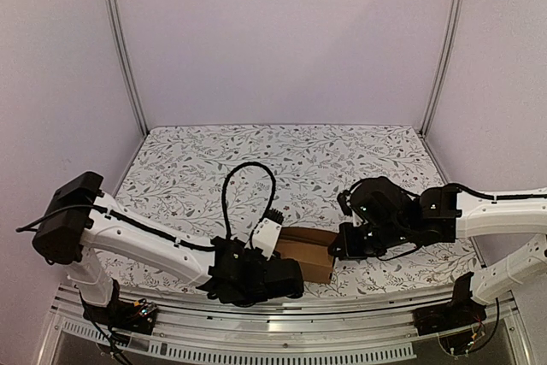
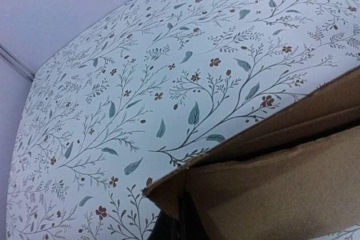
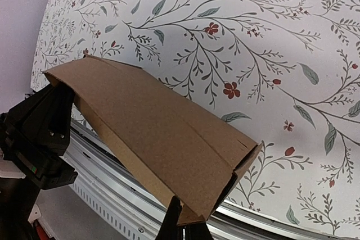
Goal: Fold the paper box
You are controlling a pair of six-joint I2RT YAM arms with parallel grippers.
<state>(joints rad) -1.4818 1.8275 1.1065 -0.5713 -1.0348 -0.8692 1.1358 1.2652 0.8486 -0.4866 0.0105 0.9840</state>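
The paper box [image 1: 306, 254] is a plain brown carton, partly folded, held between both arms near the table's front edge. In the right wrist view the paper box [image 3: 163, 133] is a flattened sleeve slanting up to the left, with an open end at its right. My right gripper [image 3: 188, 226] is shut on its lower corner. In the left wrist view the paper box [image 2: 270, 178] fills the lower right. My left gripper [image 2: 179, 217] grips its corner, with only a dark finger showing. In the top view my left gripper [image 1: 286, 275] is at the box's left and my right gripper [image 1: 339, 250] is at its right.
The floral tablecloth [image 1: 282, 160] covers the table. A metal rail [image 1: 282, 331] runs along the near edge just below the box. Pale walls with aluminium posts [image 1: 124, 49] enclose the back and sides.
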